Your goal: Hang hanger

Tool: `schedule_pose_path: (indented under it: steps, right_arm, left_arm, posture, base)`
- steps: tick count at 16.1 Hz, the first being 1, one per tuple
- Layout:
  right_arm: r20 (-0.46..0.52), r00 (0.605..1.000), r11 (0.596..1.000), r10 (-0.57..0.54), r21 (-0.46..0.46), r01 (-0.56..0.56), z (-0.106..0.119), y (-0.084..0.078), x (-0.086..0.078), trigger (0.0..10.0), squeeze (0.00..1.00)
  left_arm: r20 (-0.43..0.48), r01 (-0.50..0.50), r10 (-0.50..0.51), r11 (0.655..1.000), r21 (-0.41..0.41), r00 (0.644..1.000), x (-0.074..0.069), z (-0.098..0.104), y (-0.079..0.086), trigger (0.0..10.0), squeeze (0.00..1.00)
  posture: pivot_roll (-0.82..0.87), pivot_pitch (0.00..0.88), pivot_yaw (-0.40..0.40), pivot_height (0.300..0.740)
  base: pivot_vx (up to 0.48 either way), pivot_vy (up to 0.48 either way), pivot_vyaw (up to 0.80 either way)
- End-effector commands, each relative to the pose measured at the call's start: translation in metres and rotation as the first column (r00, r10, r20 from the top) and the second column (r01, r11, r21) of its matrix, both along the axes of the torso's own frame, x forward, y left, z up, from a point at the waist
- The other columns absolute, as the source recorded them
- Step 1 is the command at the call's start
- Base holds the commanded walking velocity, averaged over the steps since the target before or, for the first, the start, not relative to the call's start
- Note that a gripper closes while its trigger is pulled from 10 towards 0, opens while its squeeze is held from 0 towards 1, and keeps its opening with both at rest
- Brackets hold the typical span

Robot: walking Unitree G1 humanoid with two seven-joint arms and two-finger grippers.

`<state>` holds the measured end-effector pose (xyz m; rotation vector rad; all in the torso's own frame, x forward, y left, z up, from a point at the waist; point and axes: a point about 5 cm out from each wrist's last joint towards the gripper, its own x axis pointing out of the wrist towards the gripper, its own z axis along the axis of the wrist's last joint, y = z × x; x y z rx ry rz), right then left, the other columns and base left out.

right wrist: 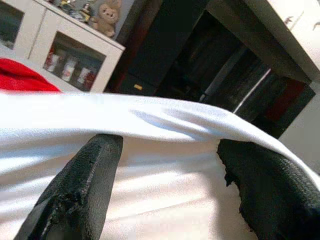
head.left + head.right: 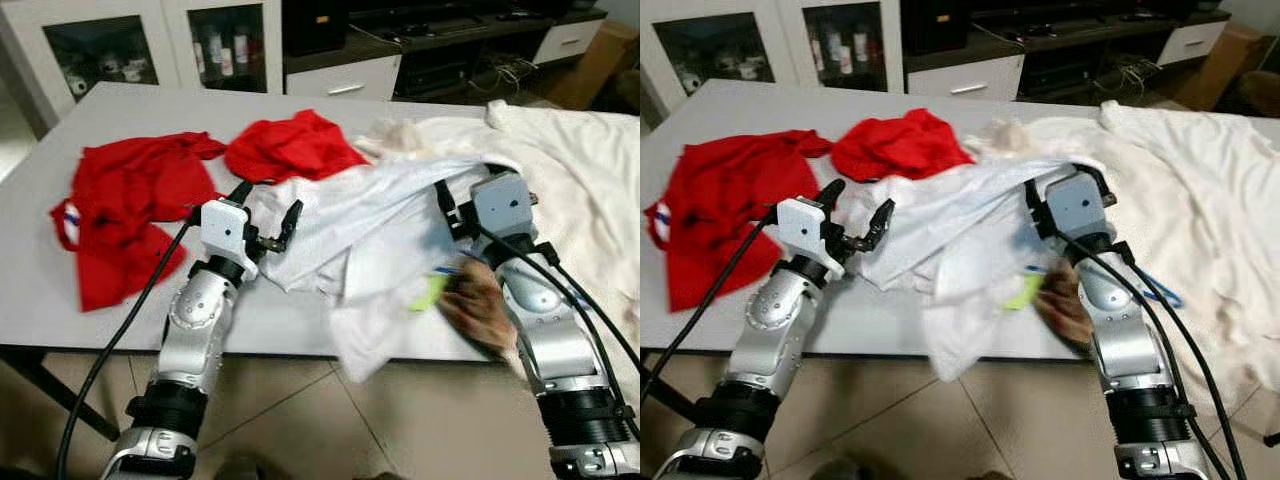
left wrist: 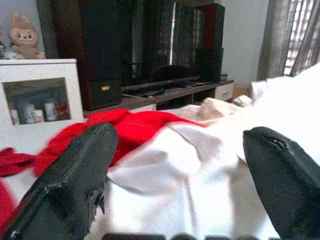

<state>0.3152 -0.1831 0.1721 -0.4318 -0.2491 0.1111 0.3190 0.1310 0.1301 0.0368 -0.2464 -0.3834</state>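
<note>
A white shirt (image 2: pixel 370 210) lies crumpled in the middle of the grey table (image 2: pixel 40 290) and hangs over its front edge. My left gripper (image 2: pixel 268 200) is open just off the shirt's left edge, with the white cloth (image 3: pixel 190 165) ahead between its fingers (image 3: pixel 75 185). My right gripper (image 2: pixel 1068 182) is open, pushed in under a raised fold of the shirt (image 1: pixel 165 125). A thin blue hanger (image 2: pixel 1158 290) peeks out beside my right forearm on the cream sheet. A blurred brown shape (image 2: pixel 478 308) and a yellow-green bit (image 2: pixel 430 292) sit at the shirt's lower edge.
Two red garments (image 2: pixel 125 205) (image 2: pixel 290 145) lie on the table's left and centre back. A cream sheet (image 2: pixel 575 170) covers the right side. White glass-door cabinets (image 2: pixel 100 50) and a dark TV unit (image 2: pixel 440 40) stand behind. Tiled floor (image 2: pixel 330 420) lies below the front edge.
</note>
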Motion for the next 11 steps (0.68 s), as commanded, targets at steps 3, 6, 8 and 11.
schedule_pose_path:
  steps: [3,6,8,11]
  right_arm:
    - [0.025,0.999,1.000,-0.026,0.013,0.025,0.0059,-0.0053,0.0011,10.0,0.00]
    - [0.021,1.000,1.000,-0.022,0.013,0.022,0.0061,-0.0052,0.0013,10.0,0.00]
    - [0.020,1.000,1.000,-0.023,0.012,0.022,0.0063,-0.0058,0.0015,10.0,0.00]
    - [0.018,1.000,1.000,-0.021,0.013,0.021,0.0062,-0.0049,0.0012,10.0,0.00]
  left_arm:
    - [0.008,0.021,-0.021,1.000,0.005,1.000,-0.0001,0.0023,-0.0066,10.0,0.00]
    - [0.006,0.018,-0.018,1.000,0.005,1.000,-0.0005,0.0018,-0.0068,10.0,0.00]
    - [0.007,0.016,-0.016,1.000,0.006,1.000,-0.0006,0.0019,-0.0071,10.0,0.00]
    - [0.007,0.017,-0.017,1.000,0.007,1.000,-0.0006,0.0019,-0.0069,10.0,0.00]
  posture:
    - [0.15,0.000,-0.029,0.740]
    - [0.15,0.001,-0.030,0.740]
    - [0.15,0.004,-0.029,0.740]
    - [0.15,0.004,-0.026,0.740]
  base:
    - [0.000,-0.480,0.00]
    - [0.000,-0.480,0.00]
    - [0.000,-0.313,0.00]
    - [0.000,-0.261,0.00]
